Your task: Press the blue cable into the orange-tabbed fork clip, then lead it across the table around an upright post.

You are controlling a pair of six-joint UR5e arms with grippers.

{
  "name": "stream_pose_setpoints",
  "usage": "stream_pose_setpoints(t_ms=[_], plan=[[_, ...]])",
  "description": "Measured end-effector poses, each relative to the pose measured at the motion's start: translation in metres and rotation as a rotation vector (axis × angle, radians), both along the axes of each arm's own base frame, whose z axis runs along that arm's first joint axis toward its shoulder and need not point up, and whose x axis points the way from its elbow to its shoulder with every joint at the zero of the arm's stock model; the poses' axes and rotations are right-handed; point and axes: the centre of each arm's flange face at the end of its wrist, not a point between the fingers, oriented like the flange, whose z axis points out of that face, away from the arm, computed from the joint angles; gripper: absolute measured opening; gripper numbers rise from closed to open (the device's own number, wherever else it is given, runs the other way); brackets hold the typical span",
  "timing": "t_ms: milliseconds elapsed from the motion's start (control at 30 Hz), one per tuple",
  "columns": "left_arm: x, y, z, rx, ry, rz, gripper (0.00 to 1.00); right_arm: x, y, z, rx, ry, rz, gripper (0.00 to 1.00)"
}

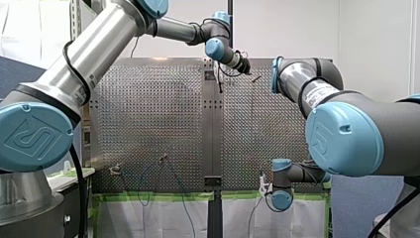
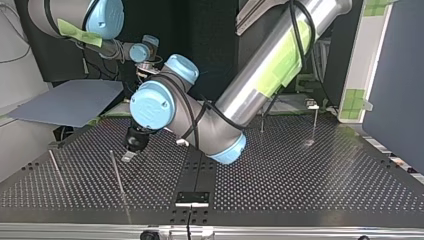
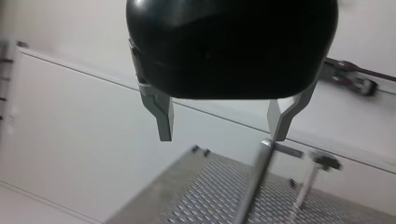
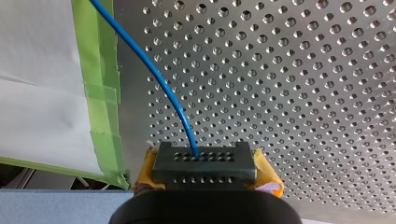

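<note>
Two tools differ here: my right tool point(image 4: 204, 161) is closed on the blue cable point(image 4: 156, 77), between its yellow pads point(image 4: 268, 175), above the perforated worktop point(image 4: 303, 93) near the green tape point(image 4: 100, 70) at its edge. My left tool point(image 3: 219, 135) stands wide open and empty, an upright post point(image 3: 254, 182) just beside one metal finger point(image 3: 280, 121).

My left arm point(image 1: 89, 54) stretches from the near left to the far middle, with its wrist bent downward. My left gripper point(image 3: 223, 126) is black, and its metal fingers point(image 3: 164, 116) are spread wide apart. My right arm point(image 1: 346, 129) folds back at the near right. My right gripper point(image 4: 204, 158), with yellow pads point(image 4: 267, 173), is closed on the blue cable point(image 4: 154, 74).
</note>
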Motion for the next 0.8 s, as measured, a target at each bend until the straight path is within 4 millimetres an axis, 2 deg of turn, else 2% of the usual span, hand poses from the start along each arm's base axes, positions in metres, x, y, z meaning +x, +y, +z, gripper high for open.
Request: stream_pose_setpoints(t_ms=[367,800], plan=[[-0.0058,0.0005,-0.0044,0.106,-0.038,0.040,1.00,0.0007,0.0004,0.0000,0.000,0.000,0.001,0.00],[-0.0018,0.0074,-0.0041,0.208,-0.103,0.113,1.00,0.0011,0.0003,0.0001,0.001,-0.003,0.008,0.00]])
